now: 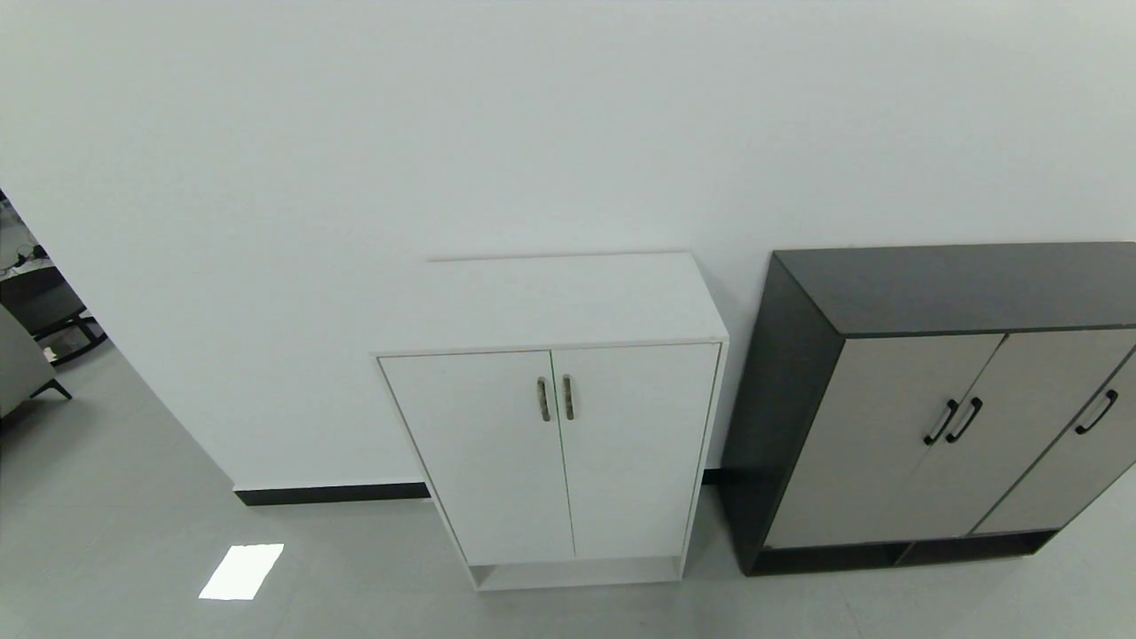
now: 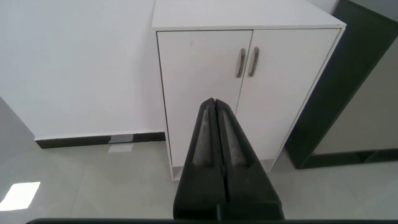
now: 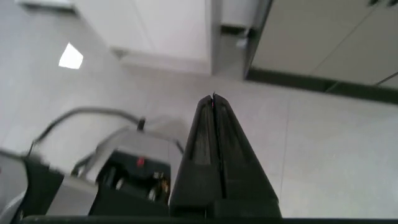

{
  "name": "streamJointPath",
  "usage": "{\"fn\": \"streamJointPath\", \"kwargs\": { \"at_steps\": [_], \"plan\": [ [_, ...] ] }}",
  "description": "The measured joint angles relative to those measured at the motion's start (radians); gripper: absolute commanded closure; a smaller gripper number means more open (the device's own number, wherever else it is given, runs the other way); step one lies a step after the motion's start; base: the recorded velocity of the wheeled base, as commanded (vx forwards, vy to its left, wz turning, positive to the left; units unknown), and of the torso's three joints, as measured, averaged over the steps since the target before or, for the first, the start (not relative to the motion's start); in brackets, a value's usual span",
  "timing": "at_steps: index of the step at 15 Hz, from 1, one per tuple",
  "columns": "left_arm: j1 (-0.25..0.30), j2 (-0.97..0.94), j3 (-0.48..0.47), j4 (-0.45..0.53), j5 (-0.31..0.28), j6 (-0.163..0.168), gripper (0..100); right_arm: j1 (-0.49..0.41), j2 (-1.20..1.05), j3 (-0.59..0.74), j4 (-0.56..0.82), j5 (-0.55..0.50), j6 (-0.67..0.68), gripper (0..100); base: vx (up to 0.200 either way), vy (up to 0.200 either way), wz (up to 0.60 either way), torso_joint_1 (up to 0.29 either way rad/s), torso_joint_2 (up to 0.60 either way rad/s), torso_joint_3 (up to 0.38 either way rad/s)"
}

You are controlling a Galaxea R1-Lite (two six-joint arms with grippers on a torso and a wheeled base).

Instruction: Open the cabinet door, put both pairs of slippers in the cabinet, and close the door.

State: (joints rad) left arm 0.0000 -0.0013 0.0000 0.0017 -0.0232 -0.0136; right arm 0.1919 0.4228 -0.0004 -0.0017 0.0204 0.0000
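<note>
Left gripper [image 2: 214, 107]: my fingers [image 2: 204, 140] are clenched flat against each other with nothing between them. I hold the gripper in the air, aimed at the front of the cabinet and well apart from it.
Right gripper [image 3: 213, 102]: these fingers [image 3: 200, 143] are also pressed together on nothing. The gripper hangs above the floor [image 1: 355, 568] and points down at the grey tiles.
Cabinet [image 1: 550, 302]: white, upright against the wall [image 1: 444, 133], straight ahead of me and far from both grippers.
Cabinet doors: the left door [image 1: 484, 453] and the right door [image 1: 635, 444] are both closed and meet at a thin seam down the middle.
Handles [image 1: 543, 398]: two short vertical metal bars, one on each door, sit side by side at the seam, high on the doors.
Cabinet foot: a low open gap [image 1: 577, 572] runs under the doors, just above the floor.
Dark cabinet [image 1: 958, 284]: stands just to the right of the white one with a narrow gap between them. It has a black top and side, grey doors that are shut, and black handles.
Skirting strip [image 1: 328, 493]: a black band along the bottom of the wall, left of the white cabinet.
Patch of light [image 1: 241, 571]: a bright rectangle on the floor, near and to the left.
Right wrist view: the picture is blurred. The pale strip at its far edge is probably the white cabinet's foot, though I cannot be sure.
</note>
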Motion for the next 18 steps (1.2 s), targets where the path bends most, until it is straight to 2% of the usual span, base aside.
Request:
{"fn": "streamJointPath", "kwargs": {
  "at_steps": [3, 5, 8, 12, 18],
  "plan": [
    [0.000, 0.000, 0.000, 0.000, 0.000, 0.000, 100, -0.081, -0.144, 0.000, 0.000, 0.000, 0.001, 100, 0.000, 0.000, 0.00, 0.000, 0.00, 0.000],
    [0.000, 0.000, 0.000, 0.000, -0.001, 0.004, 100, -0.104, -0.243, 0.000, 0.000, -0.005, 0.003, 100, 0.000, 0.000, 0.00, 0.000, 0.00, 0.000],
    [0.000, 0.000, 0.000, 0.000, -0.001, 0.005, 100, -0.121, -0.307, 0.000, 0.000, -0.024, 0.003, 100, 0.000, 0.000, 0.00, 0.000, 0.00, 0.000],
    [0.000, 0.000, 0.000, 0.000, -0.001, 0.005, 100, -0.226, -0.339, 0.000, 0.000, -0.018, 0.010, 100, 0.000, 0.000, 0.00, 0.000, 0.00, 0.000],
    [0.000, 0.000, 0.000, 0.000, -0.002, 0.005, 100, -0.192, -0.410, 0.000, -0.001, -0.004, 0.019, 100, 0.000, 0.000, 0.00, 0.000, 0.00, 0.000]
  ]
}}
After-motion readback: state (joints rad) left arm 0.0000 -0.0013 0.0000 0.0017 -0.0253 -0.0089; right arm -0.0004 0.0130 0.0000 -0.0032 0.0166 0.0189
